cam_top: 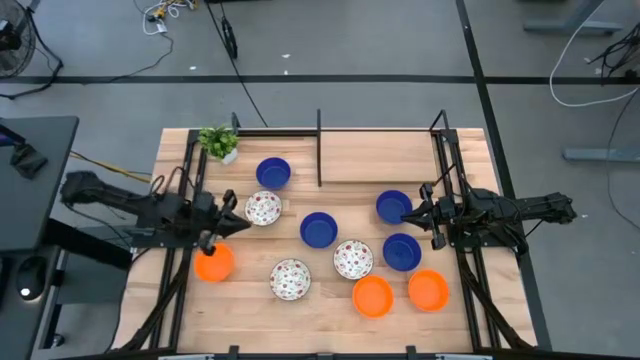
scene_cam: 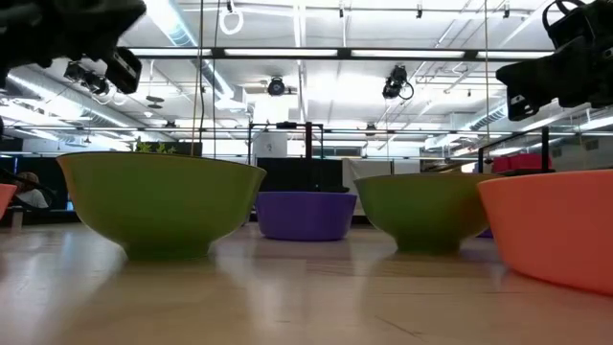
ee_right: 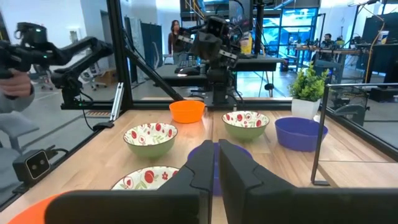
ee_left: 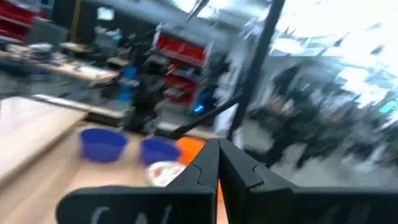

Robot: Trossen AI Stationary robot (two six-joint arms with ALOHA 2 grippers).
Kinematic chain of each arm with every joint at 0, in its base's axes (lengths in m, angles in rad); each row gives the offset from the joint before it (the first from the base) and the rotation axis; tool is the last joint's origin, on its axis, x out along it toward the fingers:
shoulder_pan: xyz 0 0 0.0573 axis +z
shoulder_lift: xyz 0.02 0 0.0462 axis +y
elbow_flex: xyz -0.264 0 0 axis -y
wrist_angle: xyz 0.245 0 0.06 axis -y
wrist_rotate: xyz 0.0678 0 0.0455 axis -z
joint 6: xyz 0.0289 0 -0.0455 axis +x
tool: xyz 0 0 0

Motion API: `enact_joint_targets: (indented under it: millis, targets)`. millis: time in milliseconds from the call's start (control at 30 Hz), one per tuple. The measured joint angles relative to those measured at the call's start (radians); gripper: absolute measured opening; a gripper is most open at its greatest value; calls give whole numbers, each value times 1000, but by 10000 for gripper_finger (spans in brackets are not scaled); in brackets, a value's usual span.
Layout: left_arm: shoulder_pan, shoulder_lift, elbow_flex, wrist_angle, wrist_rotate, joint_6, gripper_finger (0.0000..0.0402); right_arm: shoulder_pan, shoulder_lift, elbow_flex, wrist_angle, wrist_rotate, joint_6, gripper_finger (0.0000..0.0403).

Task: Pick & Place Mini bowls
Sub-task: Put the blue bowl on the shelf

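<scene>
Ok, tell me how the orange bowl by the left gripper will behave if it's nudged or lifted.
The orange bowl looks rigid, with a smooth glossy wall, so shut fingers may slip off its rim. It sits upright on a wide, flat base and would probably slide on the wooden table rather than roll. It seems light, so a nudge could send it far.

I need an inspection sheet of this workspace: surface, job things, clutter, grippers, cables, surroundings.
Surface: wooden table, bare between items.
Job things: ten mini bowls spread out: four blue, three orange, three white floral; none stacked.
Clutter: potted plant at far left corner.
Grippers: left gripper shut, empty, above the table near an orange bowl; right gripper shut, empty, by a blue bowl.
Cables: several on the floor around the table.
Surroundings: person in the room behind.
</scene>
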Motion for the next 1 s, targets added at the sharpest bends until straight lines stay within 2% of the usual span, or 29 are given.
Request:
enact_joint_targets:
  millis: [133, 233, 400, 567, 800, 900, 1000]
  targets:
    - [-49, 235, 85, -5, -93, 129, 6, 0, 0, 0, 0, 0, 0, 27]
    - [-67, 398, 166, -15, -92, 283, 5, 0, 0, 0, 0, 0, 0, 27]
    - [-75, 640, 352, -120, -99, 323, 22, 0, 0, 0, 0, 0, 0, 27]
    - [-60, 875, 596, -355, -118, 331, 78, 0, 0, 0, 0, 0, 0, 27]
    - [33, 1187, 910, -630, 19, 344, 191, 0, 0, 0, 1, 0, 0, 27]
    - [70, 1292, 1021, -758, 20, 344, 214, 0, 0, 0, 1, 0, 0, 27]
    - [100, 1380, 1108, -862, 20, 341, 213, 0, 0, 0, 1, 0, 0, 27]
